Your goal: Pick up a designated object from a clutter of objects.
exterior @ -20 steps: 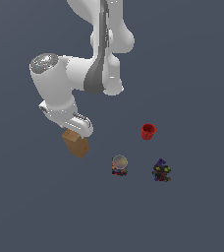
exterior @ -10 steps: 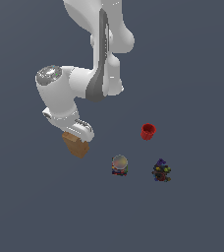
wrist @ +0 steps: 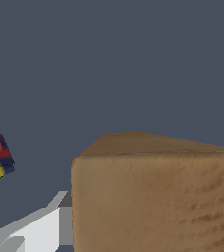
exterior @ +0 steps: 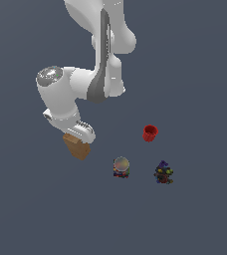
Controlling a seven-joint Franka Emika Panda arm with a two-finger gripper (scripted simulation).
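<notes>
One second on, the tool [exterior: 79,137] sits lower over the tan-brown block [exterior: 77,148], apparently nearing a grasp, though I cannot tell whether it has closed.

White arm [exterior: 98,60] reaching down from the top centre of the exterior view, elbow bending toward centre left, wrist pointing downward, gripper [exterior: 78,135] sitting left of centre, one pale finger [wrist: 30,229] showing at the wrist view's lower left, jaw gap hidden.

We see block [exterior: 77,147] far left in ext. view, cup [exterior: 150,133] right; round item [exterior: 121,167] & figurine [exterior: 163,173] nearer.
</notes>
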